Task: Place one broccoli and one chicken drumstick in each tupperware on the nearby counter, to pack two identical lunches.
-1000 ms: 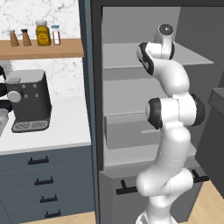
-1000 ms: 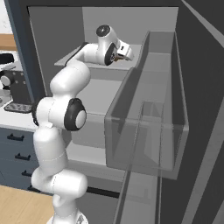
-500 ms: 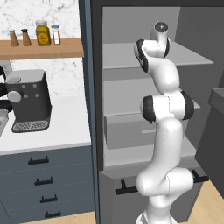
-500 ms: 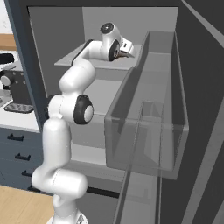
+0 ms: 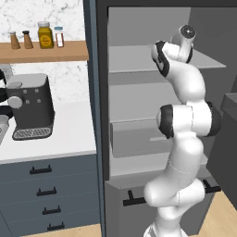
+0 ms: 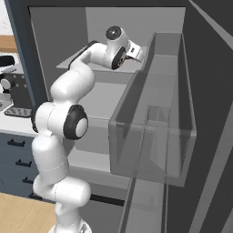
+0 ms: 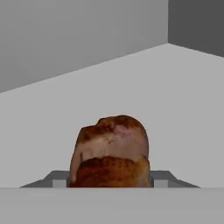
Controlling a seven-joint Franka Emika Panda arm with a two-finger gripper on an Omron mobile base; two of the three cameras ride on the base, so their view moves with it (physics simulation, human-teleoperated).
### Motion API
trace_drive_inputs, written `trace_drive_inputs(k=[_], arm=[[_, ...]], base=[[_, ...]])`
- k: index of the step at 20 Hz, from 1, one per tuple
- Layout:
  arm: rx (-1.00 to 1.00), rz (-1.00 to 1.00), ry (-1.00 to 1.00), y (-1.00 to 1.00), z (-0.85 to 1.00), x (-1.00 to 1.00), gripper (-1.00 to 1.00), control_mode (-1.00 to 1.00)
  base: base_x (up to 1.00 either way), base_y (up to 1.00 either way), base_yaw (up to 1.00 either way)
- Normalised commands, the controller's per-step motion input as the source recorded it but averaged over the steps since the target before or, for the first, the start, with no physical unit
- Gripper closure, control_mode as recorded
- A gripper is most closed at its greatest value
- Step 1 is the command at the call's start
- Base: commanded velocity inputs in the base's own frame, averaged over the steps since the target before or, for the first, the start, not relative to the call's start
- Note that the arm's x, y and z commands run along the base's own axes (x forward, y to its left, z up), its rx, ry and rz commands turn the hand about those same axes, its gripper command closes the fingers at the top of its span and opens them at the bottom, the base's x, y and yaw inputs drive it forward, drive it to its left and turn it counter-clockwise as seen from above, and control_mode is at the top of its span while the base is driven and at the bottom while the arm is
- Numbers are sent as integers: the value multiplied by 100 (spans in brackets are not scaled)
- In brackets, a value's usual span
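Hand view, chicken drumstick (image 7: 111,153) between jaws, bare grey shelf (image 7: 175,96) around

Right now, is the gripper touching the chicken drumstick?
Touching. In the hand view the chicken drumstick fills the space between the fingertips of the gripper, with no gap visible.

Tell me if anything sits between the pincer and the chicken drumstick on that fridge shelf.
Nothing visible does. In the hand view the chicken drumstick sits right between the pincer tips, on the bare grey fridge shelf.
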Motion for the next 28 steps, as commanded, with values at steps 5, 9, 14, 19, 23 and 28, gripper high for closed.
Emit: trace_drive_inputs(k=[5,9,14,19,23,28], arm=[[-2,-3,-33,1,1,-94,100,-100],[0,-9,15,0,100,-100,100,-100],[-2,-8,24,4,89,-100,100,-100],[-13,0,22,44,3,-100,100,-100],[-8,9,6,34,-71,-100,100,-100],[-1,15,0,30,-100,-100,100,-100]], base=[[0,0,0],[0,0,0],[0,0,0],[0,0,0],[0,0,0],[0,0,0]])
